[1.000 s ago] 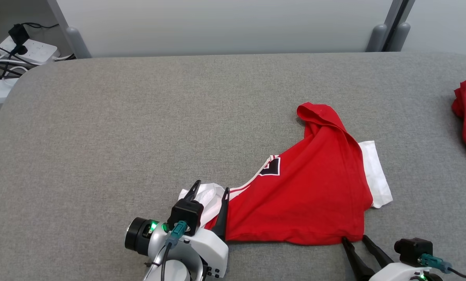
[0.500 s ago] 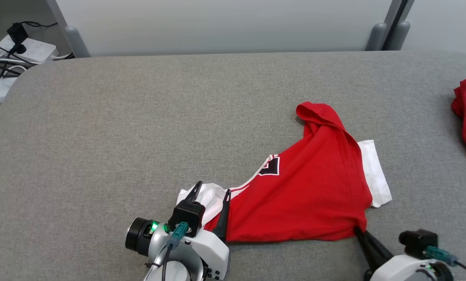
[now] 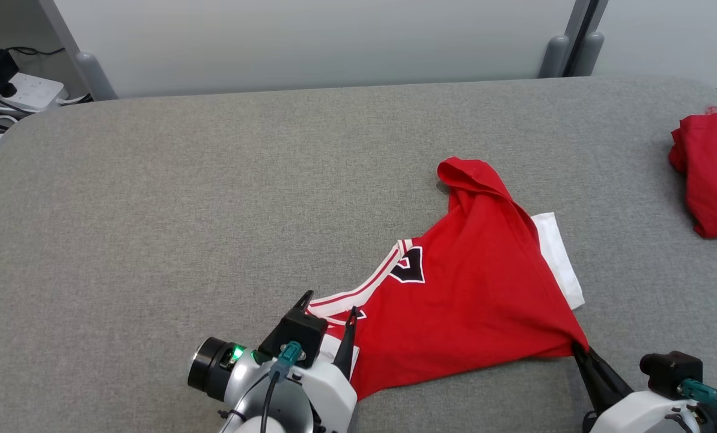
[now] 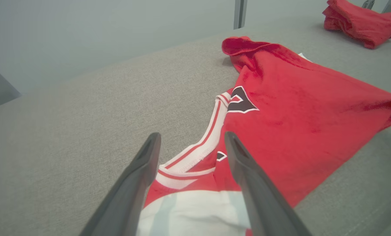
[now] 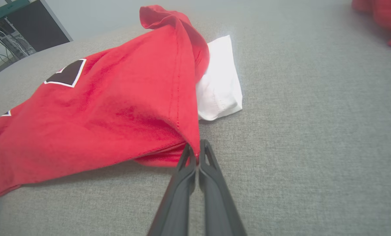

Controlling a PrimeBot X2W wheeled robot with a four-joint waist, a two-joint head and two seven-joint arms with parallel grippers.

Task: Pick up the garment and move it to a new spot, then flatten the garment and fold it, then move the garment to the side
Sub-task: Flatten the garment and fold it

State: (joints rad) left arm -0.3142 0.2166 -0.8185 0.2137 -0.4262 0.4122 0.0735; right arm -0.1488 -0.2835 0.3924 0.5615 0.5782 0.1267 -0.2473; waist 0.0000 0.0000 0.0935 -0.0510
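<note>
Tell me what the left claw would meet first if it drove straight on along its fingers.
The garment: its white-and-red striped edge lies between the fingers of the open left claw, so the claw would probably push into that cloth first. Its height above the cloth is unclear.

Matt red knit cloth for the garment (image 3: 472, 288), a fine stitched seam running up from the tips of the right gripper (image 5: 197, 149); smoother white cloth on the sleeve (image 5: 220, 85) just beyond them. Flat black-and-white print (image 3: 407, 264) between the 2 grippers. Dark, matt, plastic-looking fingers on the left gripper (image 3: 329, 302) too, glossy white shell (image 3: 328, 385) behind. Coarse grey woven fabric, matt, on the table (image 3: 214, 198) beneath both. Crumpled red cloth heap (image 3: 707, 174) well off to the right gripper's right.
</note>
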